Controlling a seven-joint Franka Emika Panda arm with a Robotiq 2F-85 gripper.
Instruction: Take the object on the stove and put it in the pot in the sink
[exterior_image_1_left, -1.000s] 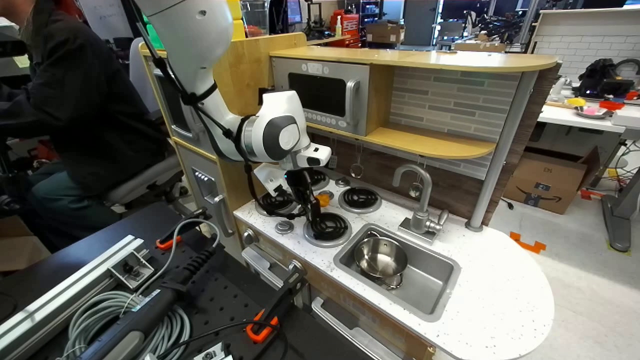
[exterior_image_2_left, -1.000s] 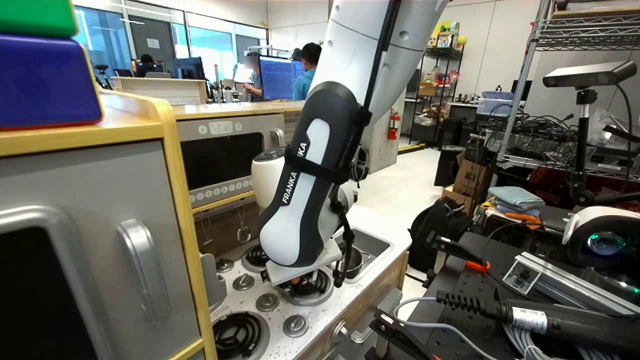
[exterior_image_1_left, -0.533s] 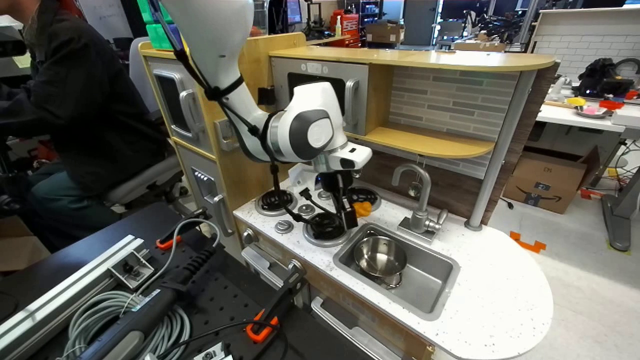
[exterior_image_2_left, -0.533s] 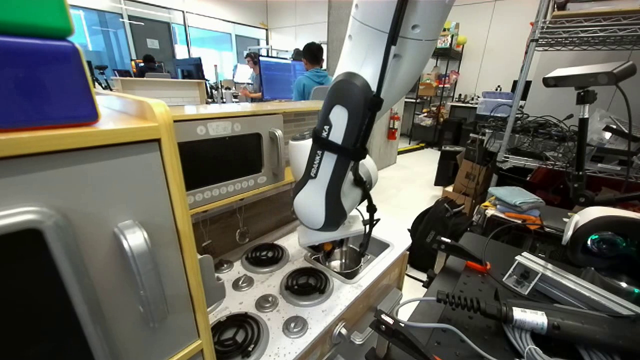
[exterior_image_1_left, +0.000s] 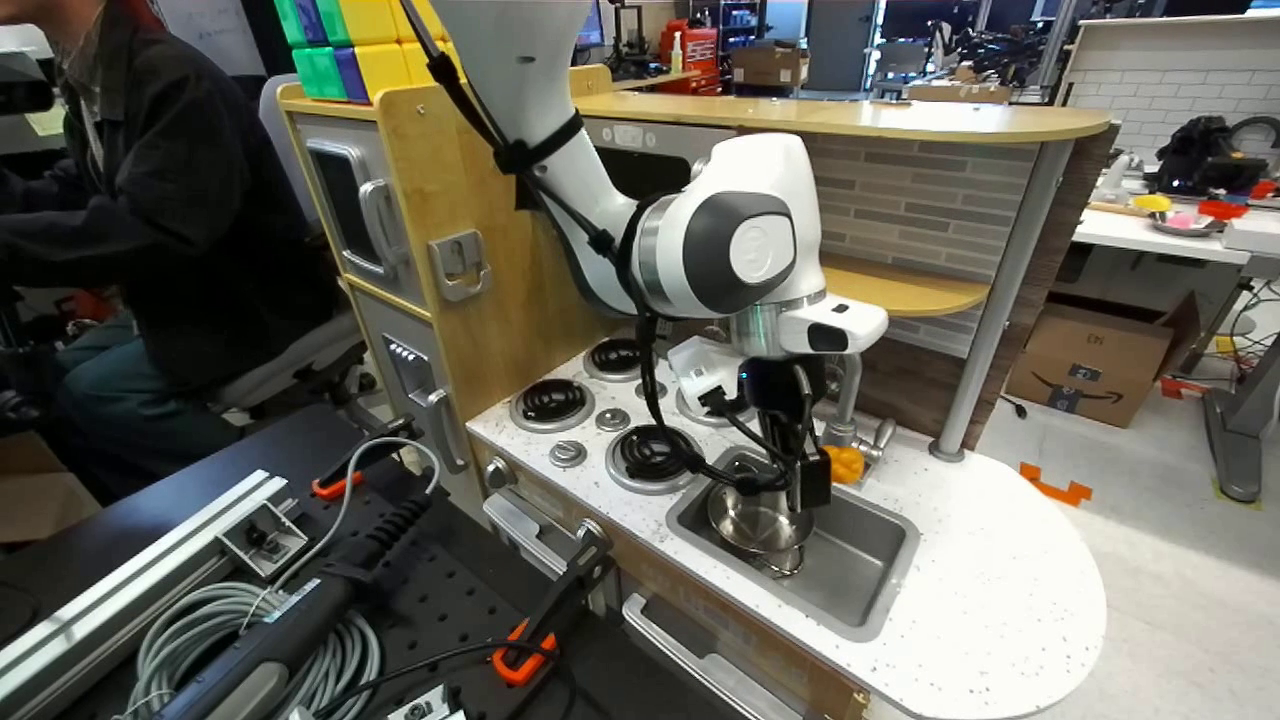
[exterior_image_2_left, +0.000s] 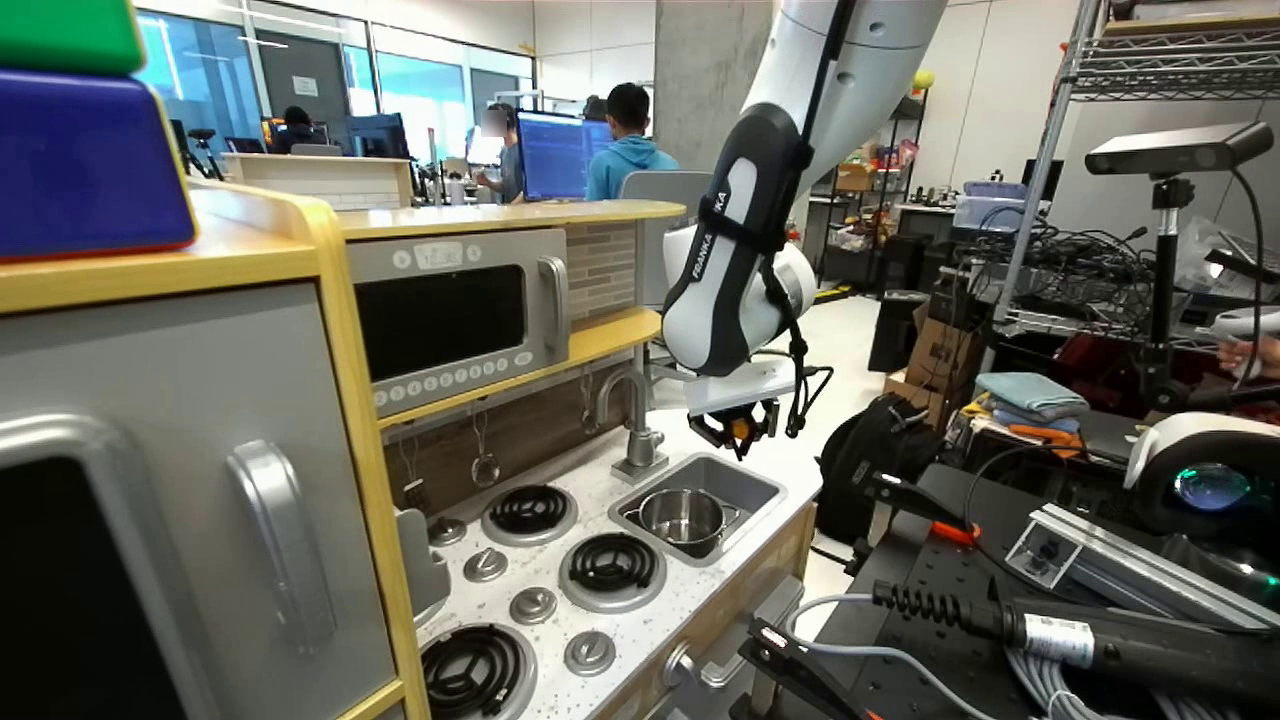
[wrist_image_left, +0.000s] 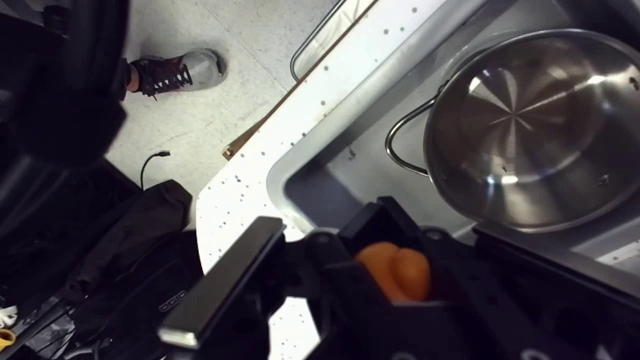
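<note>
The claw (exterior_image_2_left: 740, 438) has just come from above the stove (exterior_image_2_left: 612, 568) to the sink (exterior_image_1_left: 855, 568), gripping the orange thing (wrist_image_left: 390, 272), now at lower centre in the wrist view. The pot (wrist_image_left: 530, 130) stands at upper right there: the carrying seems nearly finished, but probably the claw must shift before release.

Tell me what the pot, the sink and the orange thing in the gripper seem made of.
The pot looks like polished metal, probably stainless steel: it shows mirror-like streaks of light. The sink is duller gray, without such streaks: metal or plastic, unclear. The orange thing looks smooth and fairly matte, with soft shading: perhaps plastic or rubber.
</note>
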